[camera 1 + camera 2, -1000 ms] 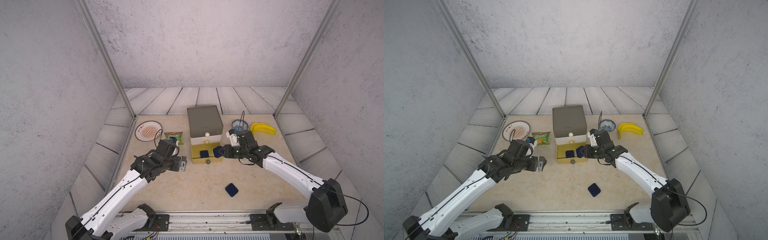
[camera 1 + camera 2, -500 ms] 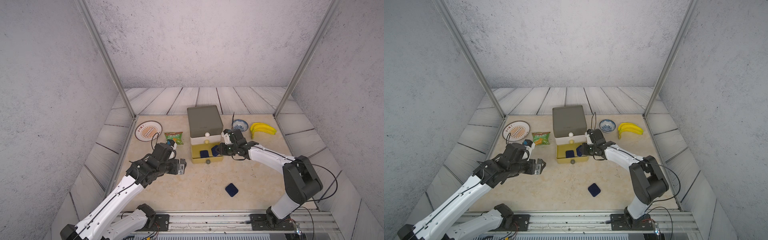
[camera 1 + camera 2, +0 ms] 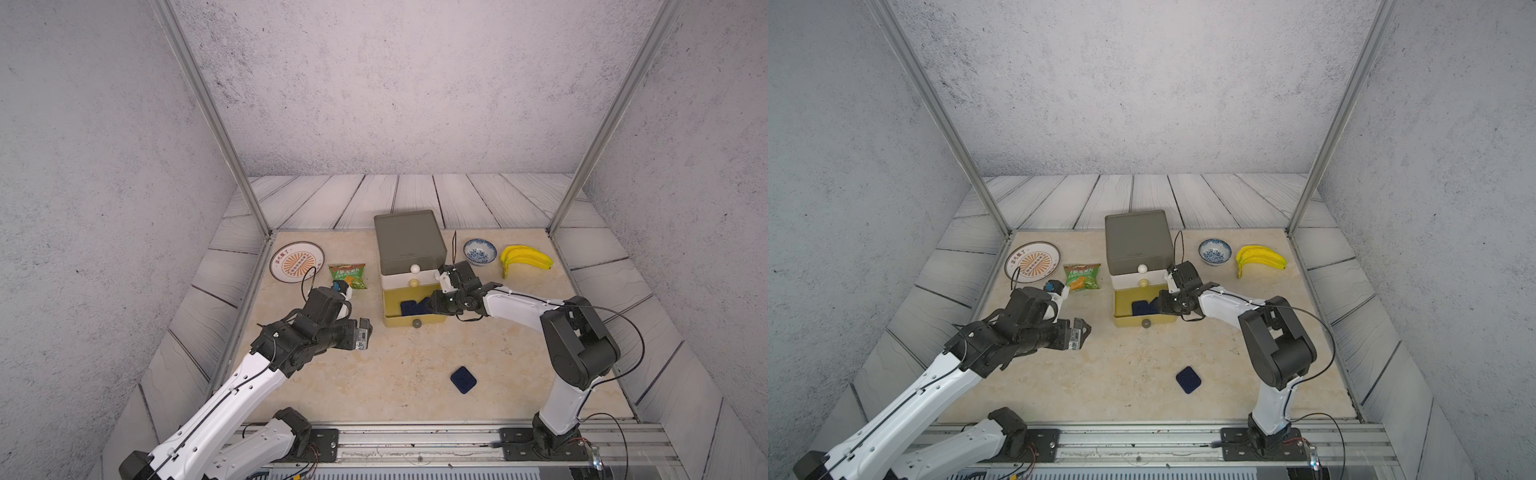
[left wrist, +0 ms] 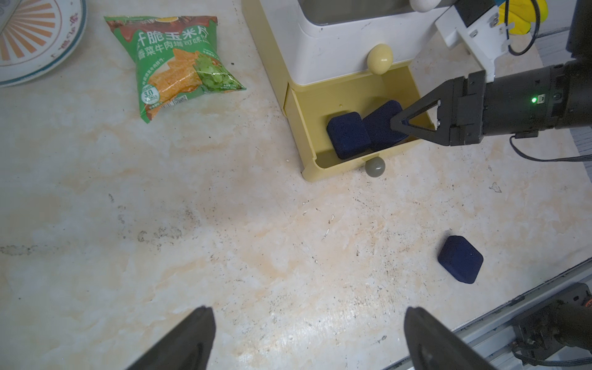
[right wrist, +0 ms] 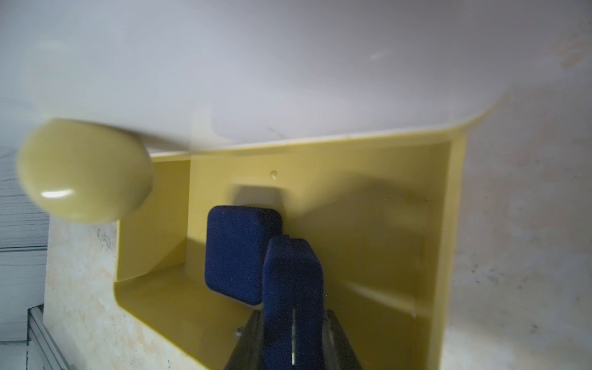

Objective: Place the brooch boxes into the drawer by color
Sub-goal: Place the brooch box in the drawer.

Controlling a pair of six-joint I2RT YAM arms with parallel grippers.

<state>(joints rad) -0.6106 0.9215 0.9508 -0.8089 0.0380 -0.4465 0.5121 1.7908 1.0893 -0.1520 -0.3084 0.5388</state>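
Right wrist view: my right gripper (image 5: 292, 320) pinches a navy box (image 5: 291, 282) by its broad faces, on edge inside the open yellow drawer (image 5: 368, 160), just beside a second navy box (image 5: 238, 253) — the placing step, I judge. Next, ease the jaws apart so it tips flat. Its long side runs toward the drawer's back. My left gripper (image 4: 307, 312) hovers spread and empty. A third navy box (image 3: 463, 379) lies near the desk's front edge.

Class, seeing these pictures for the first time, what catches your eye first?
The open yellow drawer at the centre draws the eye: the right gripper holds a navy box inside it, beside a second navy box. A lone navy box lies on the table nearer the robot's base.
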